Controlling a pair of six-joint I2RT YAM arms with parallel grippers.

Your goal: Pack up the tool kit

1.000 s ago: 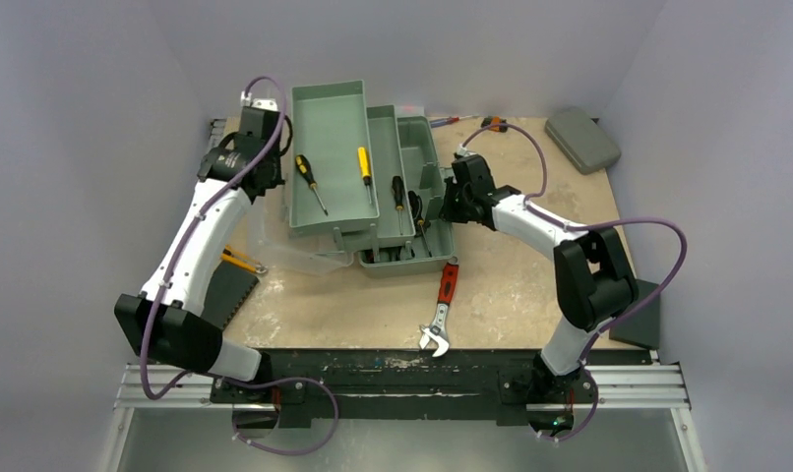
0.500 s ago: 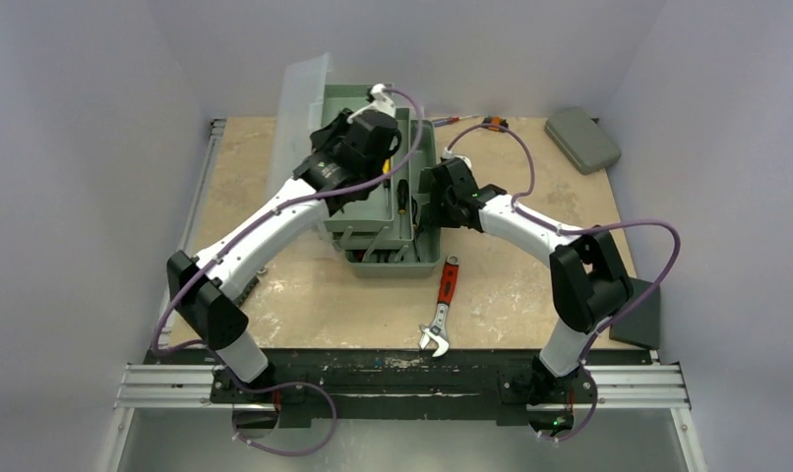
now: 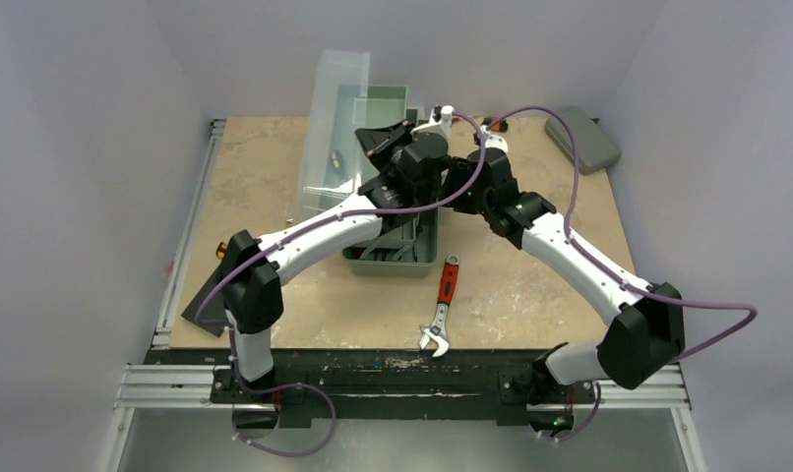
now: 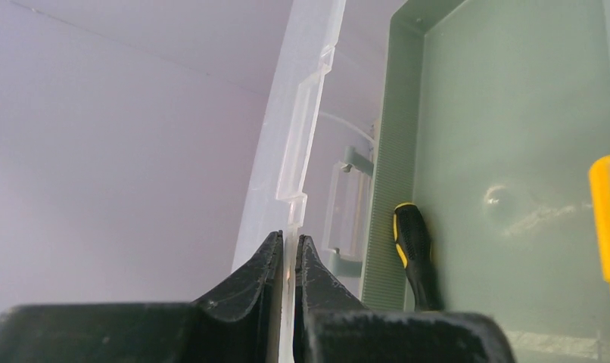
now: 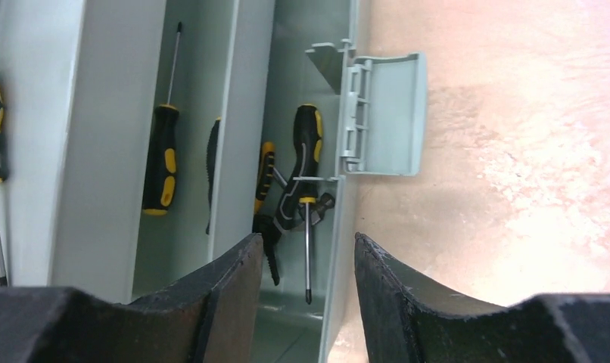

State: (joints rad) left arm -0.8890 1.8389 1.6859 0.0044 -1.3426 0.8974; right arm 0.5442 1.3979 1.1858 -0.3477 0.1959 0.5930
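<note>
The grey-green toolbox (image 3: 393, 258) stands mid-table with its trays folded in over the body. Its translucent lid (image 3: 334, 123) stands nearly upright at the back left. My left gripper (image 3: 371, 138) is shut on the lid's edge (image 4: 298, 159), seen in the left wrist view (image 4: 288, 243). A black-and-yellow screwdriver (image 4: 415, 253) lies in the green tray (image 4: 506, 113) beside it. My right gripper (image 5: 308, 249) is open, its jaws in the air above the box's right wall (image 5: 334, 257) near the front latch (image 5: 385, 113). Screwdrivers and pliers (image 5: 287, 204) lie inside. A red-handled wrench (image 3: 444, 303) lies on the table in front of the box.
A small flat grey case (image 3: 583, 139) sits at the back right corner. A black flat object (image 3: 202, 311) lies at the left front edge. Orange-tipped items (image 3: 493, 124) lie behind the box. My two arms cross close together over the box.
My left arm swung from the table's left side over the box. The trays folded in and the lid rose from flat to nearly upright. My right arm shifted along the box's right side.
</note>
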